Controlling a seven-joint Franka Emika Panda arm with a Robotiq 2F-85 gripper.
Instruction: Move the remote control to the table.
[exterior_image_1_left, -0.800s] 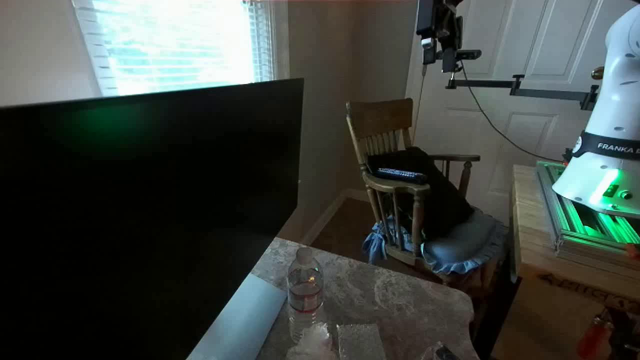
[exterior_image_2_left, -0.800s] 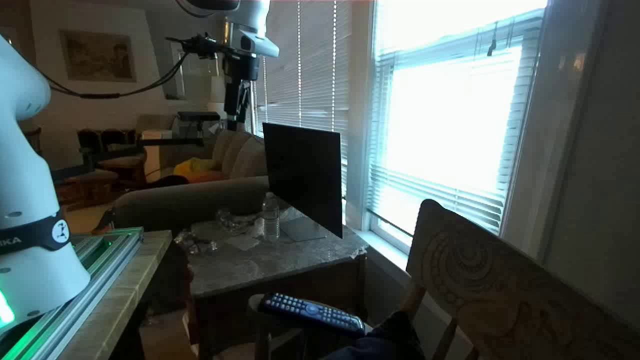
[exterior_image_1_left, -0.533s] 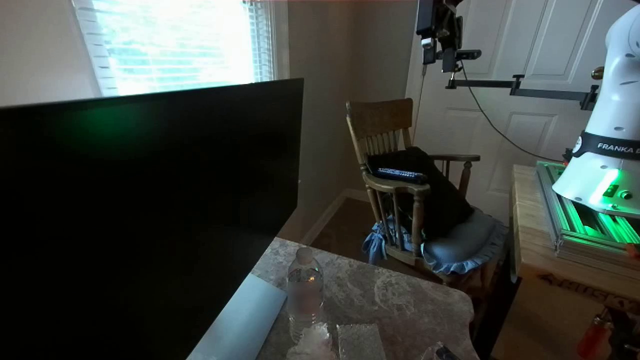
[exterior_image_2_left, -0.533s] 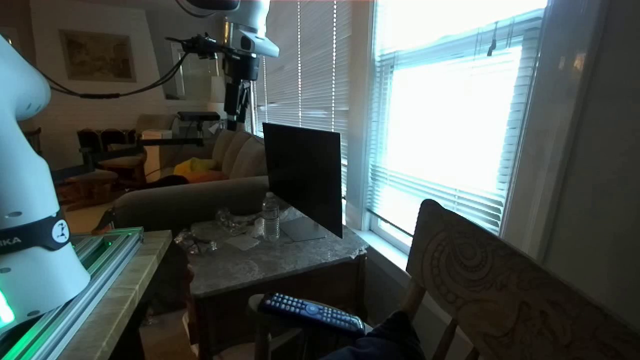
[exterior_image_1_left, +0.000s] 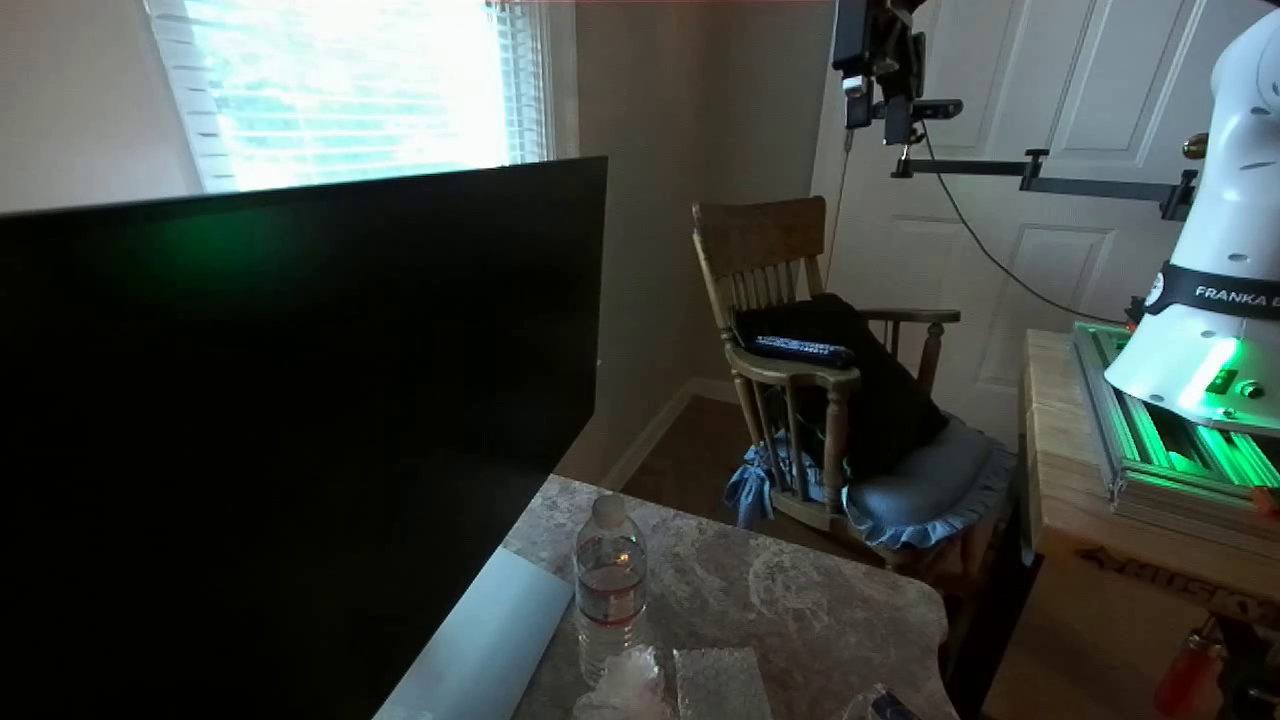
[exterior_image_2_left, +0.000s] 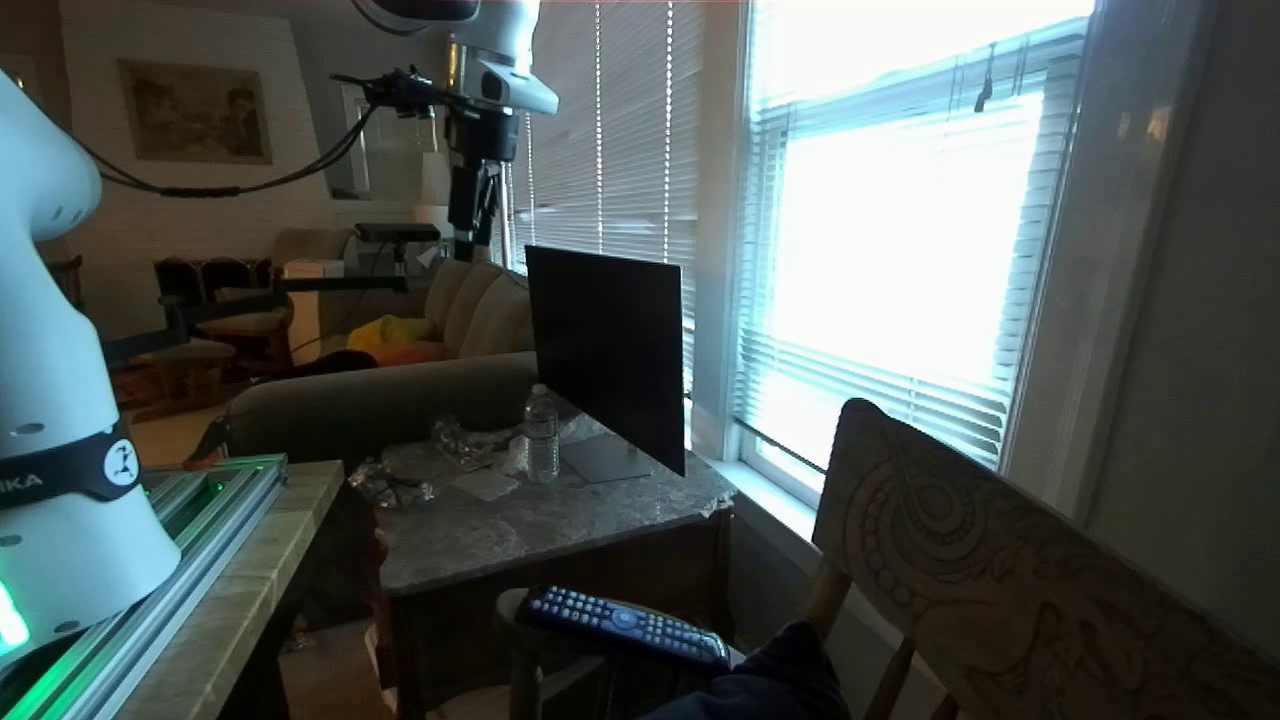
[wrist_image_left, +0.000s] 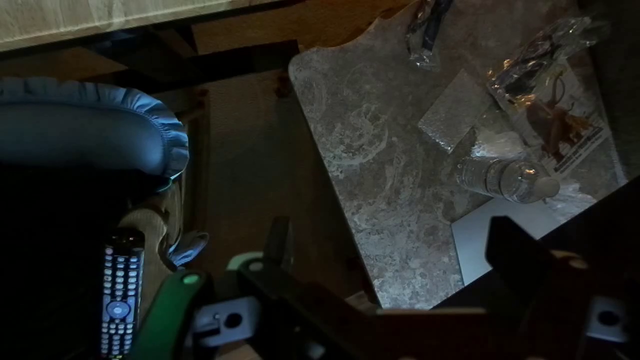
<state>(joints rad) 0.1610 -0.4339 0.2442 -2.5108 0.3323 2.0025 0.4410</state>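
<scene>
Chair armrest (exterior_image_1_left: 800, 376): remote control (exterior_image_2_left: 628, 627) lying lengthwise, one end toward carved backrest (exterior_image_2_left: 985, 560).

Arm (exterior_image_2_left: 55, 370) high, tool (wrist_image_left: 392, 240) pointing down, fingers (wrist_image_left: 278, 242) wide apart.

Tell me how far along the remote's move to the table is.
Done: nothing visible; the remote lies along the chair's armrest. In hand: nothing; the gripper hangs open and empty. Left: the whole job: grasping the remote, lifting it and setting it on the table.
</scene>
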